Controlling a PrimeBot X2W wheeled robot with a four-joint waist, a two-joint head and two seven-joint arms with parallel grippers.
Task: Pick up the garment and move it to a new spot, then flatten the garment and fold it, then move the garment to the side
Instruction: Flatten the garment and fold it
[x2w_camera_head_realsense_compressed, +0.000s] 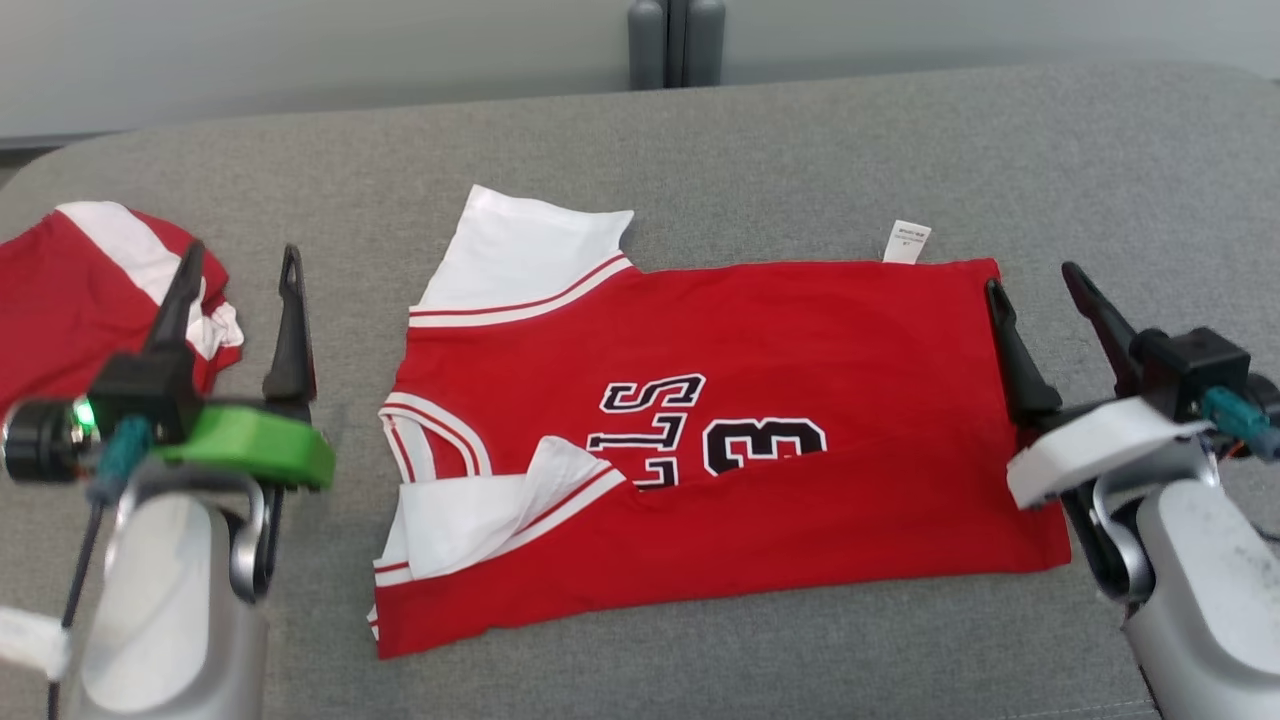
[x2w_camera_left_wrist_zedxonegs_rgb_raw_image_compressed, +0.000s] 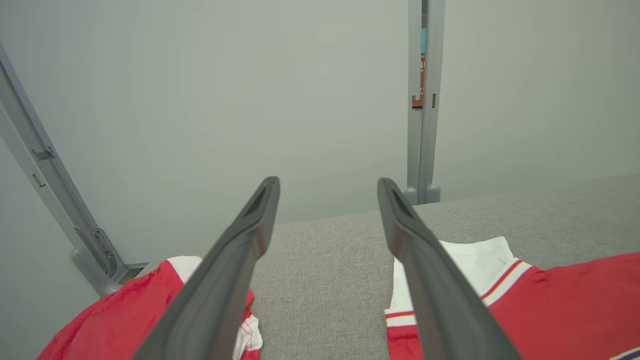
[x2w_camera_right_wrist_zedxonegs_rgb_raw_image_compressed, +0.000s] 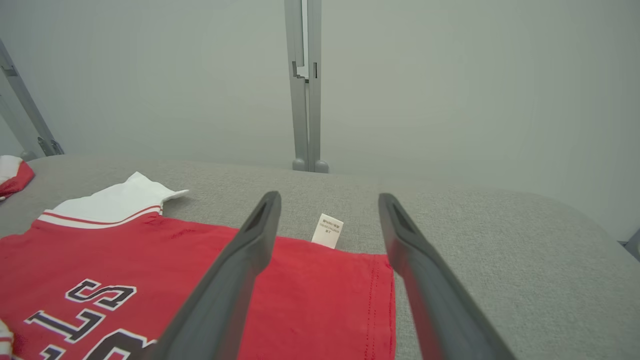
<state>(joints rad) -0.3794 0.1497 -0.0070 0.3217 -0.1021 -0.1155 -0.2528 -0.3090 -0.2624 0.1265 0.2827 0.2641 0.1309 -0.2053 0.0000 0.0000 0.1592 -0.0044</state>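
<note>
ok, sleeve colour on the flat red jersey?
White sleeves edged with a red stripe; clearest in head view.

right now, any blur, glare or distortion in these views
Head view: soft even light, no glare, jersey sharp, left hand slightly blurred. Left wrist view: near fingers soft, side post leans, likely lens distortion. Right wrist view: same soft fingers, tag fairly sharp.

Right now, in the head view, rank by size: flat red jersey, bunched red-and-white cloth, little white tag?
1. Flat red jersey
2. Bunched red-and-white cloth, partly cut off at the frame edge
3. Little white tag
</note>
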